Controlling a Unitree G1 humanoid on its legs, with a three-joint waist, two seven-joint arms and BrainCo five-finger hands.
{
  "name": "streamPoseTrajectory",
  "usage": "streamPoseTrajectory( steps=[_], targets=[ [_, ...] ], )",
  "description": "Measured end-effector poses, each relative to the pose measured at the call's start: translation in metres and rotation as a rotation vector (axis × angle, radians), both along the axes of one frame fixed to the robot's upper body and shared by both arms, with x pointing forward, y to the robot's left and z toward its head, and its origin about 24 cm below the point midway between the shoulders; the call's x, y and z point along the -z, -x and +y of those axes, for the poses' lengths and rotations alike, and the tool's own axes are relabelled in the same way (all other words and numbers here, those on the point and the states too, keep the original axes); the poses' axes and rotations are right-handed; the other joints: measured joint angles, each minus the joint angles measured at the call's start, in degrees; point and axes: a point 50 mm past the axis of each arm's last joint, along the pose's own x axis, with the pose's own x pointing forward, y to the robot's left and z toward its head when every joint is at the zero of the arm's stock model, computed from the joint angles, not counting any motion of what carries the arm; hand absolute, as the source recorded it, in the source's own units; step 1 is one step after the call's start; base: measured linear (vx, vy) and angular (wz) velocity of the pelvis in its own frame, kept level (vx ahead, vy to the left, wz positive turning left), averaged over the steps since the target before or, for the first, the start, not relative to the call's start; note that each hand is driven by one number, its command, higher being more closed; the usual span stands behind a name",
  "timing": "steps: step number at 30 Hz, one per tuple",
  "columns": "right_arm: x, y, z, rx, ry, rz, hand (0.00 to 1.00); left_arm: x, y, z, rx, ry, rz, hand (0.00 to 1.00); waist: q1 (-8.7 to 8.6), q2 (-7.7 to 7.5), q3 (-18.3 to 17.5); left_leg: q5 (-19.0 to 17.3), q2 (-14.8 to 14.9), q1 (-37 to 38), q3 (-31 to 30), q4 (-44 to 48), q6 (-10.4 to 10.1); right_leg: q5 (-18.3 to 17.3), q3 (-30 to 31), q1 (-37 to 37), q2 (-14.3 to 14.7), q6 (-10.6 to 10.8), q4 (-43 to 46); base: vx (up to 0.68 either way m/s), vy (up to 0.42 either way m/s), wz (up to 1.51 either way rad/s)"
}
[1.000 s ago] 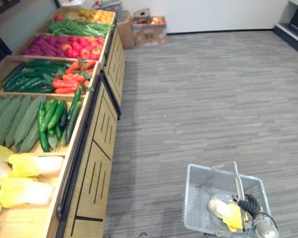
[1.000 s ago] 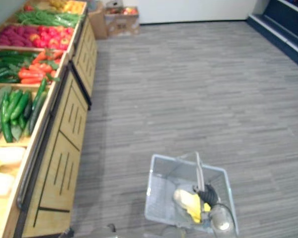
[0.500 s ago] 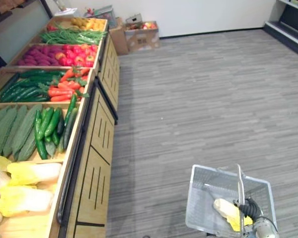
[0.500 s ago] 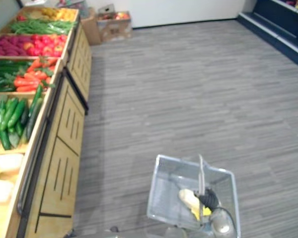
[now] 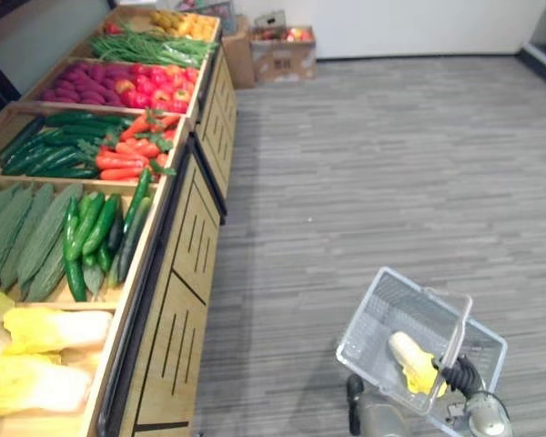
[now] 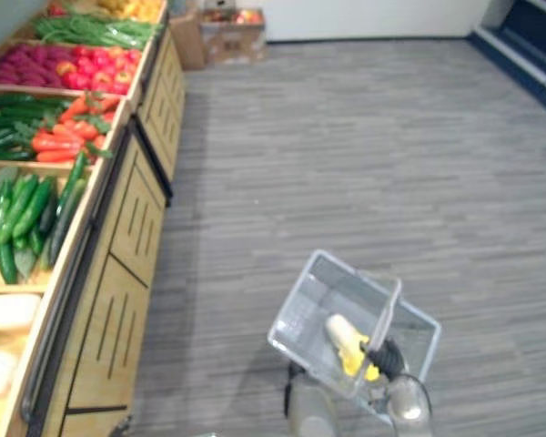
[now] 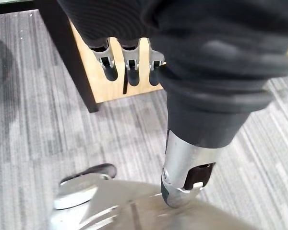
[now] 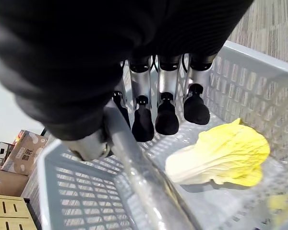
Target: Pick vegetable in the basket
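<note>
Floor (image 5: 391,155): grey striped planks, running to a white wall at the far end.
Produce stand (image 5: 177,300): long and wooden, along the robot's left. Its bins hold pale cabbages (image 5: 55,328), then green cucumbers (image 5: 91,232), then orange carrots (image 5: 127,150).
Cardboard box (image 5: 287,50): by the wall, past the stand's far end.
Basket (image 5: 375,320): pale mesh, low on the robot's right, tilted, hung by its handle (image 8: 134,177).
Napa cabbage (image 5: 415,361): one yellow-white head lying inside the basket, on its bottom.
Right hand (image 8: 167,96): fingers curled round the handle, carrying the basket.
Left hand (image 7: 129,62): hanging near the stand's wooden front, fingers loose and nearly straight, nothing in them.
</note>
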Motion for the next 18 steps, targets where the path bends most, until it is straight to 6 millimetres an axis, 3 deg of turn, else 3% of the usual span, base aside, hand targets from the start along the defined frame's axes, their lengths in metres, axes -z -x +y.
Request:
streamPoseTrajectory(
  steps=[2, 3, 5, 6, 7, 8, 9, 11, 13, 16, 18],
  targets=[
    [-0.002, 0.0, -0.003, 0.014, 0.005, -0.008, 1.0, 0.001, -0.001, -0.006, -0.014, 0.013, -0.006, 0.0, -0.09, 0.64, -0.3, 0.0, 0.5, -0.4, -0.3, 2.5, 0.0, -2.8, -0.8, 0.3, 0.2, -0.4, 1.7, 0.28, -0.157, 0.21],
    [0.001, 0.007, -0.003, 0.021, 0.002, 0.01, 1.0, 0.001, -0.001, -0.007, -0.028, 0.014, -0.011, 0.0, -0.18, 1.21, -0.6, 0.0, 1.1, -3.2, -2.2, 10.3, 0.0, -5.1, -2.6, 2.4, 0.3, -0.8, 2.1, 0.24, -0.14, 0.38],
    [0.002, 0.013, -0.003, 0.024, 0.001, 0.019, 1.0, 0.001, -0.002, -0.007, -0.034, 0.006, -0.018, 0.0, -0.14, 1.09, -0.4, 0.7, 1.5, -6.6, -3.8, 18.3, -0.8, -6.4, -3.9, 4.1, 0.4, -1.3, 2.2, 0.22, -0.129, 0.4],
    [0.002, 0.017, -0.003, 0.022, 0.003, 0.024, 1.0, 0.0, -0.005, -0.008, -0.042, 0.004, -0.034, 0.0, -0.08, 1.12, -0.4, 3.5, 1.7, -10.6, -5.2, 27.3, -1.9, -7.7, -5.1, 5.9, 0.4, -2.0, 2.7, 0.28, -0.176, 0.35],
    [0.003, 0.02, 0.0, 0.008, 0.002, 0.031, 1.0, -0.001, -0.006, -0.006, -0.05, 0.0, -0.043, 0.0, 0.05, 0.51, 0.0, 8.6, 1.7, -13.7, -5.9, 35.2, -2.1, -9.2, -5.5, 8.0, 0.4, -2.5, 3.4, 0.29, -0.175, 0.27],
    [0.003, 0.021, 0.002, -0.001, -0.001, 0.036, 1.0, -0.002, -0.005, -0.005, -0.056, -0.002, -0.044, 0.0, 0.18, 0.33, 0.1, 11.8, 1.7, -14.6, -5.9, 38.2, -1.9, -9.9, -5.7, 9.2, 0.5, -2.8, 3.4, 0.3, -0.169, 0.07],
    [0.005, 0.022, 0.005, -0.014, -0.008, 0.043, 1.0, -0.002, -0.004, -0.004, -0.069, -0.004, -0.043, 0.0, 0.79, -0.61, 0.4, 18.1, 1.8, -16.2, -5.5, 43.2, -1.2, -11.2, -5.3, 11.8, 0.6, -3.4, 2.9, 0.27, -0.105, -0.1],
    [0.003, 0.02, 0.006, -0.018, -0.006, 0.032, 1.0, -0.003, -0.006, -0.005, -0.094, 0.005, -0.062, 0.0, 1.61, -0.28, 0.5, 14.1, 1.9, -20.4, -3.7, 50.3, 0.3, -13.2, -5.0, 15.0, 0.8, -4.7, 1.7, 0.23, -0.067, -0.12],
    [0.003, 0.02, 0.009, -0.029, -0.006, 0.034, 1.0, -0.003, -0.008, -0.004, -0.092, 0.004, -0.069, 0.0, 2.05, -0.36, 0.5, 9.5, 1.7, -24.0, -0.6, 50.8, 1.6, -13.4, -5.1, 18.0, 0.5, -4.9, -0.9, 0.24, -0.008, -0.05],
    [0.002, 0.019, 0.011, -0.034, -0.006, 0.03, 1.0, -0.003, -0.009, -0.007, -0.094, 0.01, -0.075, 0.0, 3.25, -0.54, 0.6, 5.9, 1.1, -26.9, 3.5, 39.9, 2.3, -12.8, -5.0, 22.0, -0.5, -3.9, -4.4, 0.33, 0.084, -0.06],
    [0.002, 0.016, 0.013, -0.03, -0.011, 0.021, 1.0, -0.003, -0.009, -0.01, -0.096, 0.016, -0.074, 0.0, 3.26, -0.69, 0.6, 7.2, -1.0, -25.8, 5.2, 17.2, 2.2, -12.8, -5.2, 24.8, -2.4, -3.0, -7.1, 0.37, 0.177, -0.01]
  ],
)
